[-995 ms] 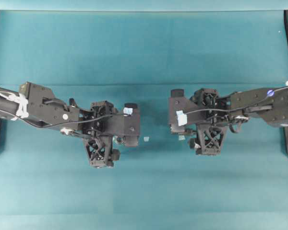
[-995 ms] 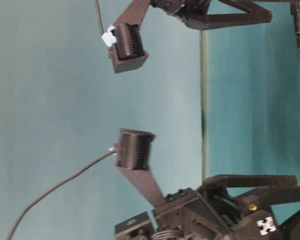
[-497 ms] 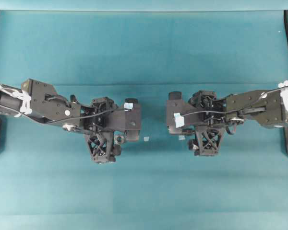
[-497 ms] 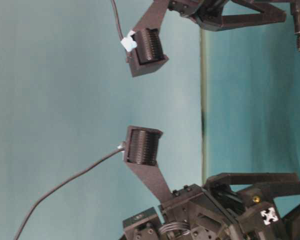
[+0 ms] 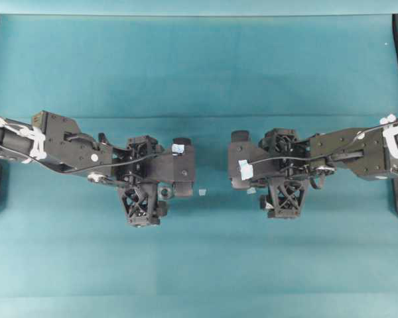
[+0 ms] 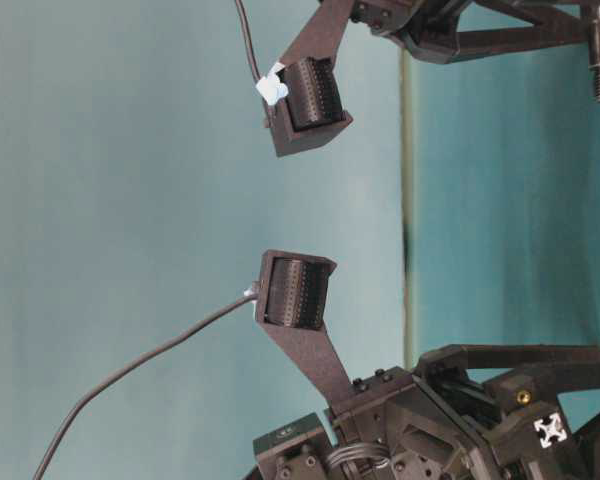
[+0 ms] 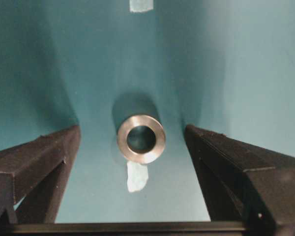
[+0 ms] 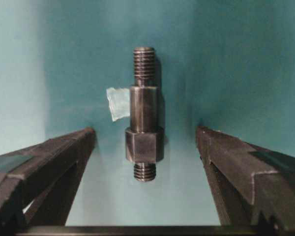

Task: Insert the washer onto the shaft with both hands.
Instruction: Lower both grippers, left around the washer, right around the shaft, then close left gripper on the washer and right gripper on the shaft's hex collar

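Lying flat on the teal table (image 5: 199,79), the washer (image 7: 141,138) sits midway between the wide-spread fingers of the left gripper (image 7: 132,147), hole facing up, untouched. It looks like solid metal: small, stiff, smooth and probably slippery, light enough to skate away if one finger arrives first. My judgement is that the outer rim is the only real purchase, taken at 3 and 9 o'clock in the left wrist view so the hole stays free for the shaft (image 8: 143,127).

That shaft lies on the cloth between the equally parted fingers of the right gripper (image 8: 145,147), its axis running 12 to 6 o'clock in the right wrist view, threaded ends exposed, the thick collar toward 6. It too seems rigid and hard, and being round it may roll. The collar or the plain barrel above it offers the firmest hold, leaving one threaded end bare to receive the ring.

Little clutters the scene. A pale tape scrap (image 7: 136,176) touches the washer at 6 o'clock, another scrap (image 7: 141,5) lies well off at 12, and a third tape piece (image 8: 118,103) sits under the shaft's 9 o'clock side. These thin scraps should not block a grasp. Overhead, both arms face each other, well apart.
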`<state>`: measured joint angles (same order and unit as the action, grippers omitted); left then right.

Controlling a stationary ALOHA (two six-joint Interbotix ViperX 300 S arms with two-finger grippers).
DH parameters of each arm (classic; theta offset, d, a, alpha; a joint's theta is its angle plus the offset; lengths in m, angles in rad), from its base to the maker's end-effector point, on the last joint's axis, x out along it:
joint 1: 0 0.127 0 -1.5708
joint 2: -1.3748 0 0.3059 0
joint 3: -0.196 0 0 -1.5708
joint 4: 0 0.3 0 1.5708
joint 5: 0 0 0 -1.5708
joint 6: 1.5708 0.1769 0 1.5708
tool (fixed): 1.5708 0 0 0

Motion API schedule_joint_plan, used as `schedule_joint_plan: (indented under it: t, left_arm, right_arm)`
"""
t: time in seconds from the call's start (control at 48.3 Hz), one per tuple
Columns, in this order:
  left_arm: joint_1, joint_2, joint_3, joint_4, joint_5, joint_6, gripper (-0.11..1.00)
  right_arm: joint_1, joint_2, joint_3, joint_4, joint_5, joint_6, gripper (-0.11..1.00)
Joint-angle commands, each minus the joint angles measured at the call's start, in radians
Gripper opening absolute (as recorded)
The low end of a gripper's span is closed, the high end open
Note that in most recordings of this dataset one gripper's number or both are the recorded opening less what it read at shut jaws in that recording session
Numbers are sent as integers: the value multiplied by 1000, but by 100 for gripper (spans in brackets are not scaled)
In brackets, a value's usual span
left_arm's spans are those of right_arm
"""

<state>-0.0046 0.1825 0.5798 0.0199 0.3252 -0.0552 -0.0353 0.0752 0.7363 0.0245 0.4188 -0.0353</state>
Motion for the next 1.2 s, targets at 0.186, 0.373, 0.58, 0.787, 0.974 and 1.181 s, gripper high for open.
schedule_joint_plan:
  t: [0.186, 0.373, 0.58, 0.787, 0.974, 1.181]
  left_arm:
    - [-9, -3, -3, 2, -9, -5, 96]
    - [-17, -2, -3, 2, -5, -5, 96]
    - [-31, -2, -3, 2, -5, -8, 94]
    - [-32, -2, -3, 2, -5, -9, 88]
    - [-31, -2, -3, 2, -5, -6, 75]
    - [-32, -5, -3, 2, -5, -5, 48]
  right_arm:
    - [2, 5, -5, 2, -9, 9, 94]
    - [2, 5, -3, 2, 0, 9, 93]
    - [2, 5, 2, 2, 6, 8, 93]
    - [0, 5, 3, 3, 9, 6, 83]
    - [0, 5, 3, 2, 11, 6, 61]
    - [-8, 8, -3, 2, 34, 6, 37]
